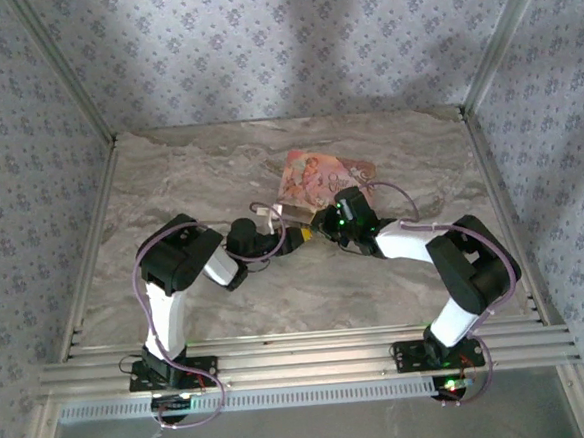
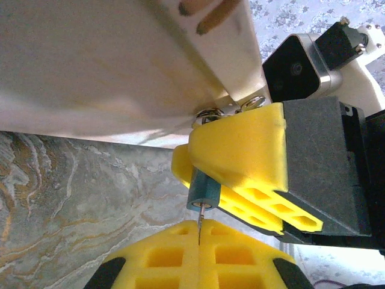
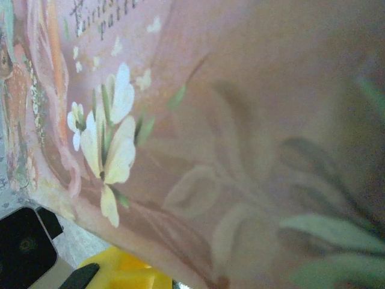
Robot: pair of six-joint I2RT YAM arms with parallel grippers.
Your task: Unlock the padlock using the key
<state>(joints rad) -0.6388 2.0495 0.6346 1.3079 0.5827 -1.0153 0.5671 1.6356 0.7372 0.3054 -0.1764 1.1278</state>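
The tiny blue padlock (image 2: 202, 191) is held off the worktop (image 2: 72, 192); the thin metal key (image 2: 199, 229) is held about level, tip touching its underside.

Remote feed, overhead view. Counter (image 1: 189, 176): grey-tan marble pattern, metal rails (image 1: 311, 353) along its near edge. On it I see a pink floral box (image 1: 319, 175), right of centre, toward the far side. Can't tell if it lies flat.

Left arm (image 1: 172, 288) and right arm (image 1: 457, 278) fold inward with elbows out. Left gripper (image 1: 295, 236), fingers pressed together, faces right gripper (image 1: 324, 221), jaws narrowly set, tip to tip at centre.
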